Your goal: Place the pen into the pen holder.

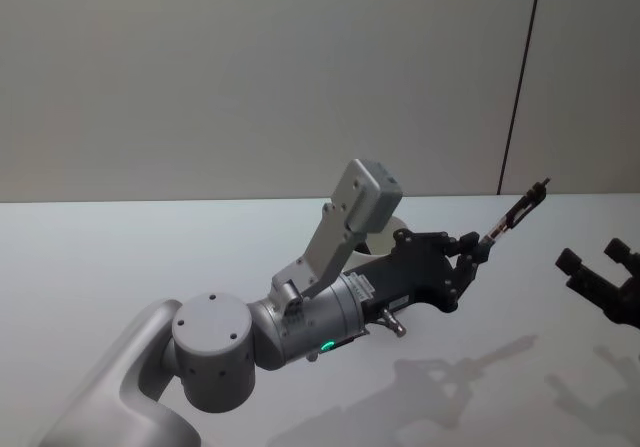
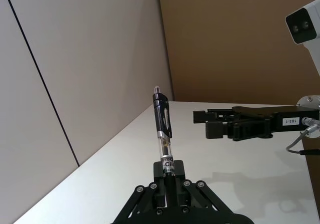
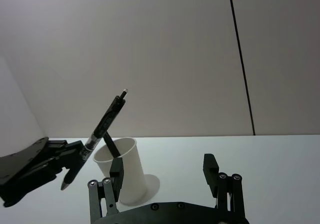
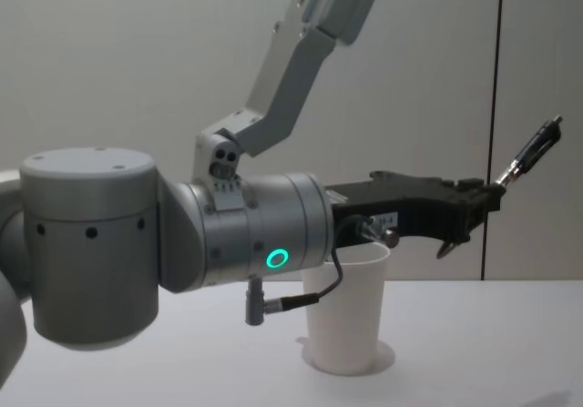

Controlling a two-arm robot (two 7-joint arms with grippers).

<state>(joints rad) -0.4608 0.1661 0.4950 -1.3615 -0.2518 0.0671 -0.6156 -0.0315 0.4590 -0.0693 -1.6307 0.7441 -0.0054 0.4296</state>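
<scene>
The pen (image 2: 163, 134), black-topped with a clear barrel, is pinched near its writing tip by the left gripper (image 4: 483, 199), its clicker end slanting up and away and its lower end above and right of the white tapered paper cup (image 4: 351, 320), while the right gripper (image 3: 163, 170) waits wide open and empty farther right.

White table (image 1: 100, 257); pale wall (image 1: 250, 67) behind, with a dark vertical seam (image 1: 520, 77).

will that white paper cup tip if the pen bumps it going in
Probably: the pen holder looks like thin paper, likely light, and its base is narrower than its rim, so a sideways knock from the pen in the left gripper could tip or slide it. Squeezed, its wall would likely dent.
</scene>
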